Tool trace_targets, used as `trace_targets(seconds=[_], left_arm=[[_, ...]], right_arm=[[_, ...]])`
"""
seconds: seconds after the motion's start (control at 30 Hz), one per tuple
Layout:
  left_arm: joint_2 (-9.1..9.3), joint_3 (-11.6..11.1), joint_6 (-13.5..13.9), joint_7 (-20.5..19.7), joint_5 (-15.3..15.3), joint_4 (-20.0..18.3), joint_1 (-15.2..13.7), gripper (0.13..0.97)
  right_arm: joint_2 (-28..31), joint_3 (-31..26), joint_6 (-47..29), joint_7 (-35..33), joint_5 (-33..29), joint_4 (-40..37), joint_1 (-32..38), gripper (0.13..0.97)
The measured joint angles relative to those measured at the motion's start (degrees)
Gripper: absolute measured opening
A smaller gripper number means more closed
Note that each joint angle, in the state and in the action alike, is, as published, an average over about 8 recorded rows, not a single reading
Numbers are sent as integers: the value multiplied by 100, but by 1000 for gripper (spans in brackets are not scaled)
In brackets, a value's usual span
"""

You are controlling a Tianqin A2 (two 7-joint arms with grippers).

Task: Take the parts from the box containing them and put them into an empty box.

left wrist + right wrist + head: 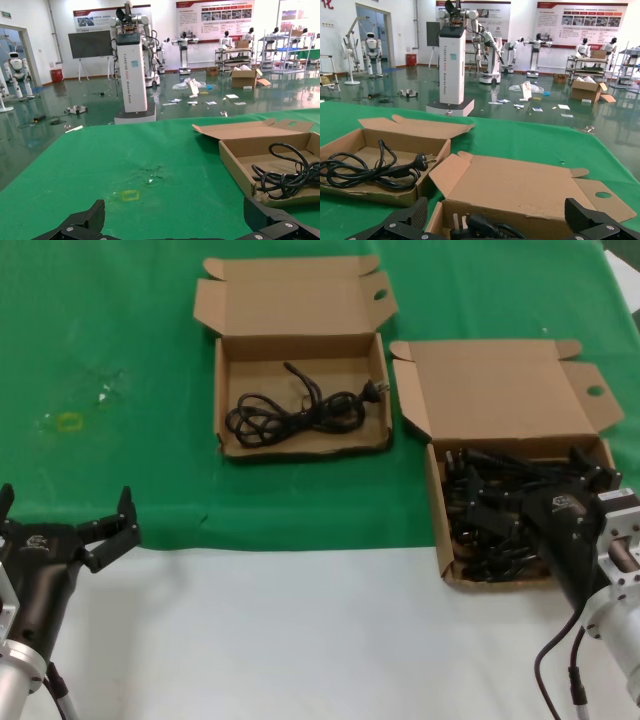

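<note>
The right pincer (520, 515) hangs spread over the pile of black power cords (490, 510) in the straight-walled box (440, 530) at the worktop's (300, 640) right. One cord (300, 410) lies in the wavy-walled box (305, 447), just beside it on the green cloth (120, 470). The left pincer (70, 515) hovers spread near the worktop's left front.

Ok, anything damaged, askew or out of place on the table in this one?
The box with one cord has a wavy, crumpled front wall. A yellowish mark and faint scuffs sit on the green cloth at the robot's left. Otherwise tidy: right gripper over the full box, left gripper idle, fingers open.
</note>
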Motion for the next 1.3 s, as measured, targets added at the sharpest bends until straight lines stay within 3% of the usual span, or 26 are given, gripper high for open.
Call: trace_targets(seconds=[1.3], left_arm=[[0,0,0,0,0,0,0,966]], right_arm=[[0,0,0,0,0,0,0,966]])
